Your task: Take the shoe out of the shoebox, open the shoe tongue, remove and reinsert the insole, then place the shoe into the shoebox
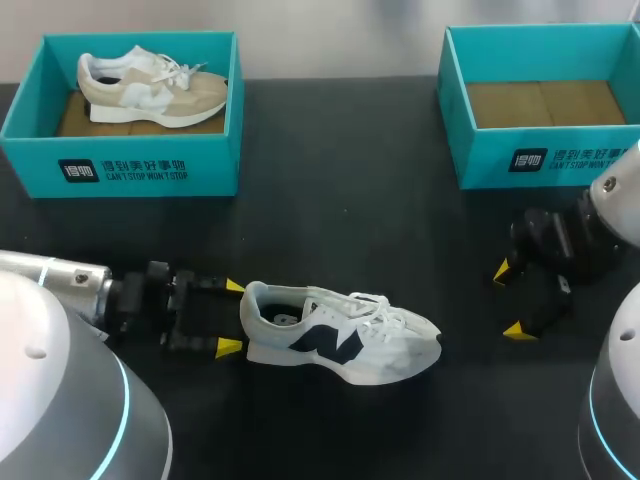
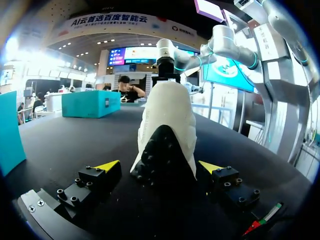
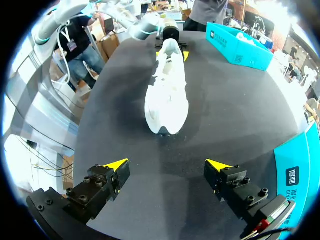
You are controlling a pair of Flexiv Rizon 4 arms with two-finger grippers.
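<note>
At near left, the left gripper (image 1: 230,316) is straddling the heel of the shoe (image 1: 340,340), fingers apart and not touching, so squeezing squarely should be steadying it for the right gripper (image 1: 509,300), sitting open at right.

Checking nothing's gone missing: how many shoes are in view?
2. A white shoe lies on the table, its heel between the left gripper's open fingers; a beige shoe sits in the far-left shoebox. The right shoebox shows none.
</note>
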